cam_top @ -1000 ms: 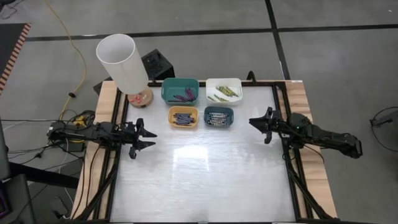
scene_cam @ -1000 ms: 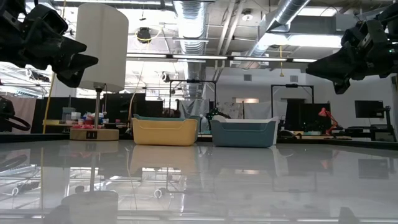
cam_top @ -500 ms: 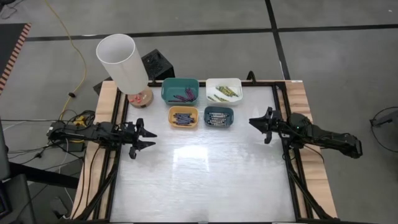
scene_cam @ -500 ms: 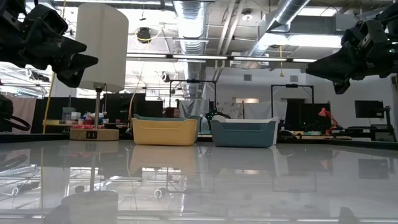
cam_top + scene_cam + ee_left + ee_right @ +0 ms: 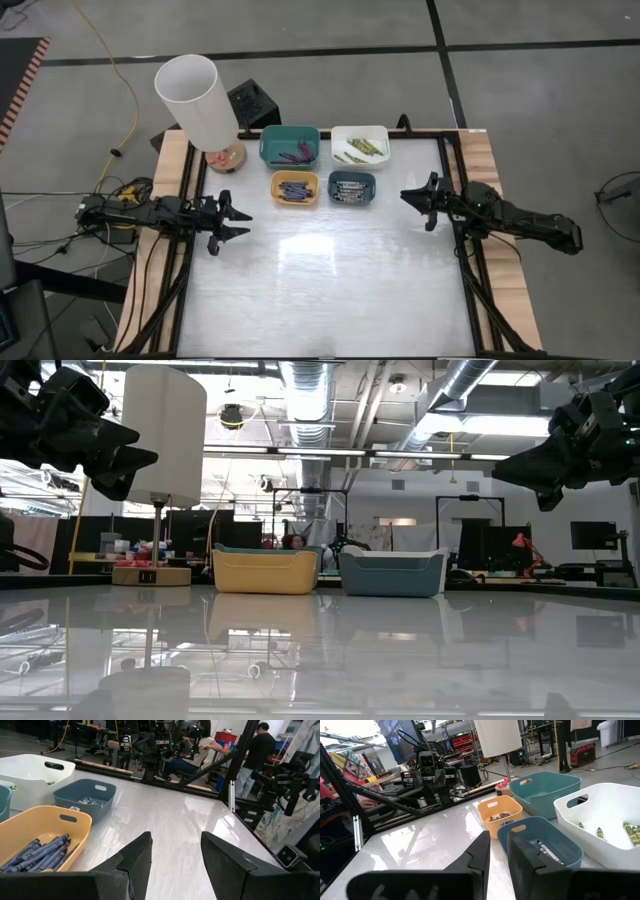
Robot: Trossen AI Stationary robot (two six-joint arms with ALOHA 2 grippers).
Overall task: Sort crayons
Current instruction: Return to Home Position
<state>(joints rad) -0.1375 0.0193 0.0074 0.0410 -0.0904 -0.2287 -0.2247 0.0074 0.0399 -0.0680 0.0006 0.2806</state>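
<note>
Crayons (image 5: 295, 154) lie sorted in four bins grouped at twelve o'clock on the table (image 5: 330, 290): purple crayons (image 5: 298, 152) in the teal bin (image 5: 266, 148); green crayons (image 5: 362, 148) in the white bin (image 5: 336, 135) at its three o'clock; blue crayons (image 5: 294, 190) in the yellow bin (image 5: 276, 180); grey crayons (image 5: 350, 189) in the dark blue bin (image 5: 352, 175). The left gripper (image 5: 247, 223) hovers at the table's nine o'clock edge, fingers spread wide, holding and touching nothing; the right gripper (image 5: 405, 197) hovers at three o'clock, fingers parted by a narrow gap, likewise holding nothing; both point inward, well apart from the bins; a white-shaded lamp (image 5: 196, 100) stands at eleven o'clock.
</note>
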